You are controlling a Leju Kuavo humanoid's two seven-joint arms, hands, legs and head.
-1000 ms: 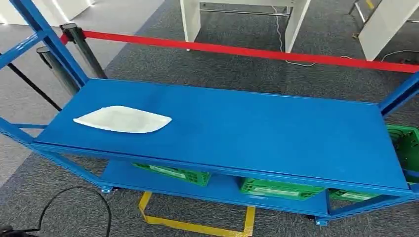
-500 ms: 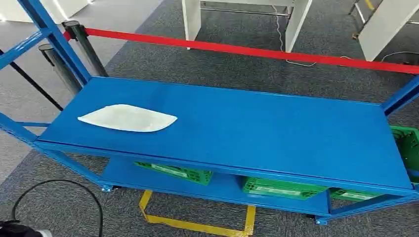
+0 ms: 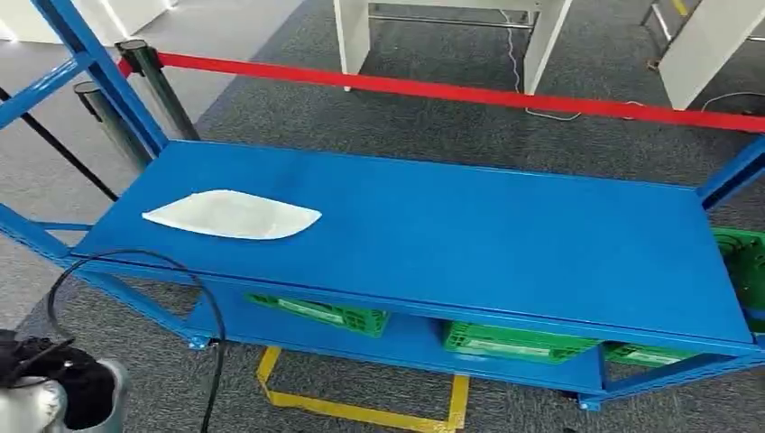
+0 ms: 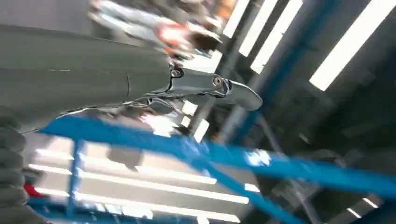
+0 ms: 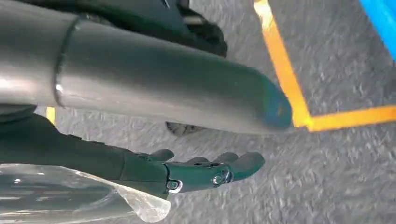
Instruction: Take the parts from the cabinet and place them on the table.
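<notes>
A flat white bagged part (image 3: pixel 232 215) lies on the left end of the blue cabinet's top shelf (image 3: pixel 469 239). My left hand (image 3: pixel 56 390) comes up at the lower left, below and in front of that shelf end and well short of the part, with a black cable looping above it. In the blurred left wrist view the left hand (image 4: pixel 205 86) has its fingers stretched out with nothing in them. My right hand (image 5: pixel 205 170) hangs over the grey carpet, fingers straight and apart from the thumb. A clear plastic film (image 5: pixel 84 196) shows beside its palm.
Green baskets (image 3: pixel 320 314) (image 3: pixel 514 343) sit on the lower shelf, another green basket (image 3: pixel 741 263) at the right end. Blue uprights (image 3: pixel 99 77) frame the cabinet. A red barrier belt (image 3: pixel 451 90) runs behind. Yellow floor tape (image 3: pixel 361 410) marks the carpet in front.
My left arm has risen into the lower left of the head view, and its black cable has swung up in front of the shelf. The camera has shifted slightly; the white part stays put.
</notes>
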